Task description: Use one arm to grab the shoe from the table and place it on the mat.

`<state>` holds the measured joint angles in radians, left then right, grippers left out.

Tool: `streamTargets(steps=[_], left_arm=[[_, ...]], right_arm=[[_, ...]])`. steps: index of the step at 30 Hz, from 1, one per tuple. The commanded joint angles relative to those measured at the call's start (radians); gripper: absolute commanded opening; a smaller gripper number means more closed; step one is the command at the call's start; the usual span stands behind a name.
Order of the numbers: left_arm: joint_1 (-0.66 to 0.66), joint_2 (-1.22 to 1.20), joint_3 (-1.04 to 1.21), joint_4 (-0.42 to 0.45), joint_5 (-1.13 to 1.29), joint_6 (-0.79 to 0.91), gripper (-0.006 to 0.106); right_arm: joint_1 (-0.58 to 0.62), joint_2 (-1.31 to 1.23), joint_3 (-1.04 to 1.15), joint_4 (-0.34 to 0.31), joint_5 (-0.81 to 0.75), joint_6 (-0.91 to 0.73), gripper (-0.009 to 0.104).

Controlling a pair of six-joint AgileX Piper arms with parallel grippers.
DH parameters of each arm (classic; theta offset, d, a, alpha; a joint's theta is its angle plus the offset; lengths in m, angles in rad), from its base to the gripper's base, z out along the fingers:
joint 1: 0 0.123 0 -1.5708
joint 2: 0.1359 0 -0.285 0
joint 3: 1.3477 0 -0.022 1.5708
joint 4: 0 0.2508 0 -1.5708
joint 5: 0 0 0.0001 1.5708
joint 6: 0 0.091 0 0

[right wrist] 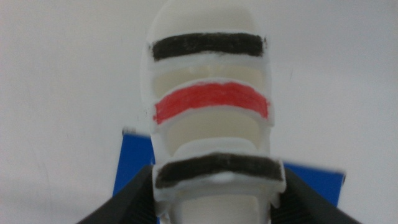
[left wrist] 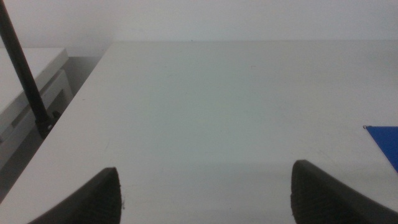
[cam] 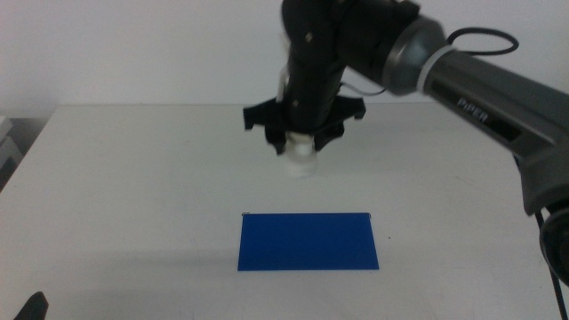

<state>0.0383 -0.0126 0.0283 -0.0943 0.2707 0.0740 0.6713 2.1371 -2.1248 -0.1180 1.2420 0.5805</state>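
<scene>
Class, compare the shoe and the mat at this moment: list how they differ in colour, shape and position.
The shoe is white with black and red straps; the mat is plain dark blue. The shoe is chunky and raised; the mat is flat and thin. The shoe hangs in the air, gripped by the right hand, while the mat lies on the table. The left hand waits, open. In the middle view the mat is the wider.
</scene>
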Motion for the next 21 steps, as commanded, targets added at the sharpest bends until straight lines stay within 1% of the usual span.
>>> streamTargets(steps=[1,6,10,15,18,21], left_arm=[[-0.005,-0.014,0.008,-0.008,-0.081,-0.003,0.094],[-0.005,-0.014,0.008,-0.008,-0.081,-0.003,0.094],[-0.005,-0.014,0.008,-0.008,-0.081,-0.003,0.094],[-0.005,-0.014,0.008,-0.008,-0.081,-0.003,0.094],[-0.005,-0.014,0.008,-0.008,-0.081,-0.003,0.094],[-0.005,-0.014,0.008,-0.008,-0.081,-0.003,0.094]], right_arm=[[0.033,-0.085,0.027,-0.061,0.045,0.050,-0.004],[0.086,-0.140,0.168,-0.142,0.017,0.156,-0.004],[0.128,-0.172,0.260,-0.163,-0.014,0.200,-0.004],[0.128,-0.171,0.301,-0.168,-0.016,0.213,-0.004],[0.131,-0.171,0.302,-0.163,-0.016,0.145,-0.004],[0.128,-0.171,0.302,-0.157,-0.021,-0.050,-0.004]])
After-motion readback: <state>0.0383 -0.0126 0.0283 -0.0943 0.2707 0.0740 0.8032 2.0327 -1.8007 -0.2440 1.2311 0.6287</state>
